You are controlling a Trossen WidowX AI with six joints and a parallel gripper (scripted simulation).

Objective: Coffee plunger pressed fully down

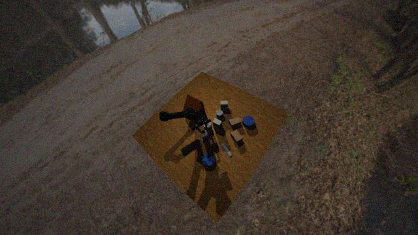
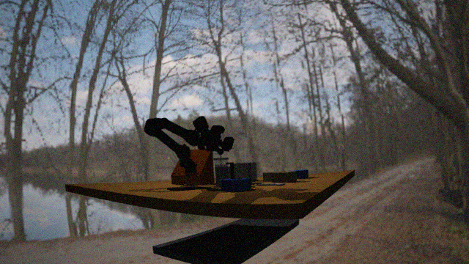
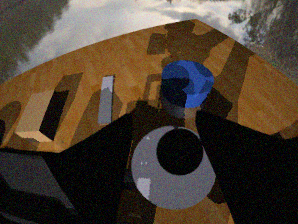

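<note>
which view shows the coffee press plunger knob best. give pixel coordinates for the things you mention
Wrist: the round black knob [image 3: 180,151] shows whole against the grey lid [image 3: 150,187], between the fingers. In the exterior view it cannot be told from the dark gripper [image 2: 223,147]; in the top view it is too small to make out.

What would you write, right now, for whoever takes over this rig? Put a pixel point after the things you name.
Gripper [image 1: 205,125] [image 2: 224,146] [image 3: 164,117]: open, holding nothing, above the coffee press.
Press [image 1: 208,125] [image 2: 222,175] [image 3: 150,187]: upright on the wooden table top [image 1: 202,79] [image 2: 121,191] [image 3: 135,50], near the orange block [image 1: 193,102] [image 2: 201,165].
Done: the gripper is over the press, which hasn't tipped.
Left: a short stem seems to show above the lid, so probably press the black knob [image 3: 180,151] fully down, then back off.
</note>
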